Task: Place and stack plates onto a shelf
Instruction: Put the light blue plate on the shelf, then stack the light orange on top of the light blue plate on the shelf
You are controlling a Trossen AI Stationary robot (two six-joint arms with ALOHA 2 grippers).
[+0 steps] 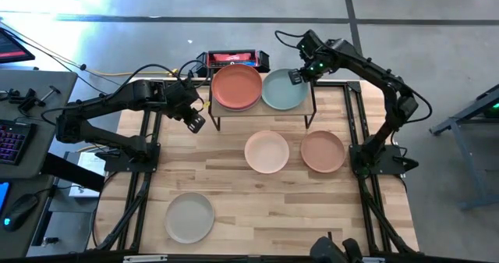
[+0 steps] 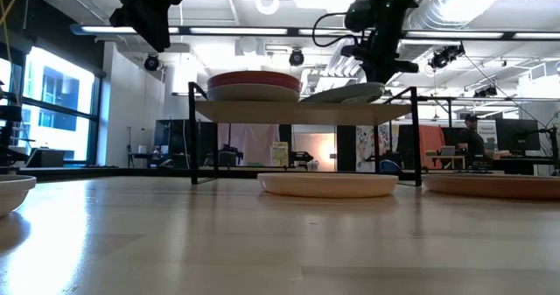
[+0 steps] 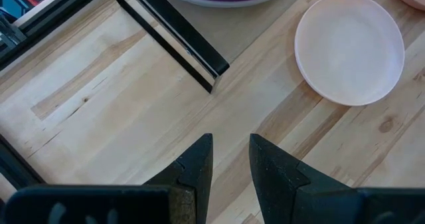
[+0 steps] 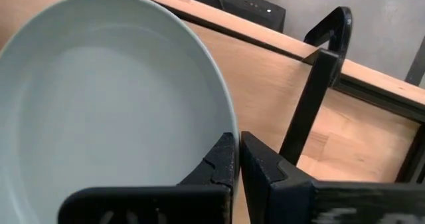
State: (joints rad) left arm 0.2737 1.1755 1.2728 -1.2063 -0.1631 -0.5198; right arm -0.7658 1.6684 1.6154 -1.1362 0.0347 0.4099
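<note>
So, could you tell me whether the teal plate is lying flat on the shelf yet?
Not flat: the teal plate sits tilted on the shelf, its raised edge pinched by the right gripper.

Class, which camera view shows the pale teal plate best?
The right wrist view: the pale teal plate fills it, rim pinched by the right gripper. The high view shows it small on the shelf; the low view, edge-on; the left wrist view, nothing.

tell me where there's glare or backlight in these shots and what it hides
High view: bright glare streaks the floor beyond the table; the plates stay readable. Low view: ceiling lights and the window backlight it, so the left tool is a silhouette, but the peach plate stays readable. Wrist views: even light, no glare.
</note>
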